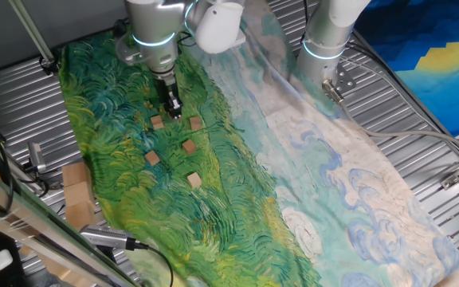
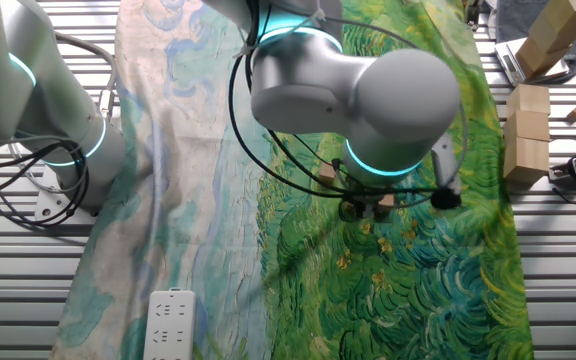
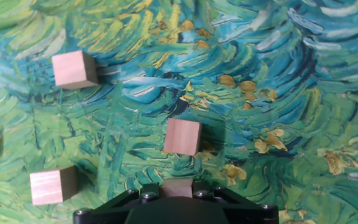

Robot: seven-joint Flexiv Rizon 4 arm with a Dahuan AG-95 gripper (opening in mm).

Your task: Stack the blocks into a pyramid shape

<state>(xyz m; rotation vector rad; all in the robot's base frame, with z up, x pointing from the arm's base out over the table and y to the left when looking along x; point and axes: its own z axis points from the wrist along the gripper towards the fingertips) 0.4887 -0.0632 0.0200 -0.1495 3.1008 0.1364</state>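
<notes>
Light-brown wooden blocks (image 1: 190,147), five counted in one fixed view, lying loose and well apart on painted green-and-blue cloth (image 1: 237,199) over the ribbed counter (image 1: 421,119); none stacked, so probably no pyramid base yet. Gripper (image 1: 172,110) low over the far end of the scatter, between the two farthest blocks and apart from both. Fingers dark and close-set there, but opening impossible to tell; visible below the arm in the other fixed view. In the hand view, centre block (image 3: 182,137) dead ahead on the gripper's midline, turned slightly off square, with clear cloth on both sides. Three more blocks off to the left. Pale shape (image 3: 178,185) at the housing edge: held block or not, cannot tell. Likely next: straight advance, small wrist turn to match the faces.
</notes>
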